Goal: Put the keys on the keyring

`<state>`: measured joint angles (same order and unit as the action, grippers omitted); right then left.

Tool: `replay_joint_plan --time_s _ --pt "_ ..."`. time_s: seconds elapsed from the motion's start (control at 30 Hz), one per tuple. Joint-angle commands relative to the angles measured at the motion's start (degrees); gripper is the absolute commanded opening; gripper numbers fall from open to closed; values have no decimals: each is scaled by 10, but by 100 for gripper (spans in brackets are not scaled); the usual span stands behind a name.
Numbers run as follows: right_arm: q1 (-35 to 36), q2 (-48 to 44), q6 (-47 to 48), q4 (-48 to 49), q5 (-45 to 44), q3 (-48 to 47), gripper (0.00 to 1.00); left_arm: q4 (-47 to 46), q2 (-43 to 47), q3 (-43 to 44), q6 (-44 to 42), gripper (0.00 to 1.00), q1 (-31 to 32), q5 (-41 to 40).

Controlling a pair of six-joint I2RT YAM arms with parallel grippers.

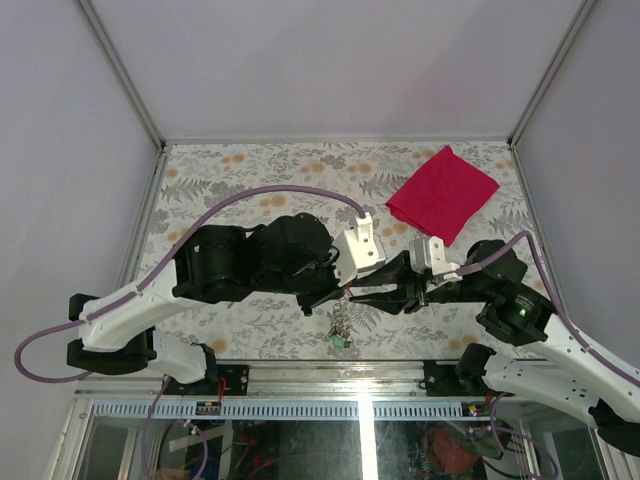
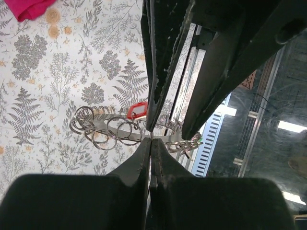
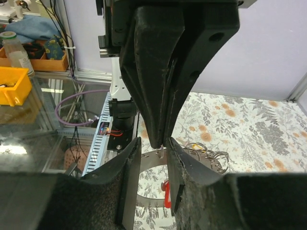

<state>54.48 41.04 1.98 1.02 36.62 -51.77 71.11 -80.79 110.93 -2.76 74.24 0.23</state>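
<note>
The keyring [image 2: 110, 125] is a flat metal hoop strung with several small split rings, and it hangs high above the floral table. My left gripper [image 2: 151, 140] is shut on one small ring [image 3: 162, 152] of it. My right gripper [image 3: 154, 142] is open, its fingers standing either side of the left fingertips [image 3: 160, 136] without touching the ring. In the top view the two grippers [image 1: 342, 290] [image 1: 356, 293] meet nose to nose with the keyring [image 1: 340, 322] dangling below them. A red key [image 2: 135, 110] [image 3: 167, 194] lies by the hoop. A yellow key [image 3: 197, 146] peeks from among the rings.
A red cloth [image 1: 442, 193] lies at the back right of the table. A small green tag [image 1: 343, 341] hangs at the bottom of the bunch. The table's metal front rail [image 1: 360, 372] runs in front of the grippers. Bins [image 3: 12, 84] stand off the table.
</note>
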Motion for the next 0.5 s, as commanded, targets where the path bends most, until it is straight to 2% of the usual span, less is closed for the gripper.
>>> replay_joint_plan --time_s 0.0,0.33,0.47 --pt "3 12 -6 13 19 -4 34 4 10 39 1 0 2 -8" --pt "3 47 2 21 39 -6 35 2 9 43 -6 0 2 -3" --pt "3 57 -3 35 54 -7 32 1 8 42 -10 0 2 -2"
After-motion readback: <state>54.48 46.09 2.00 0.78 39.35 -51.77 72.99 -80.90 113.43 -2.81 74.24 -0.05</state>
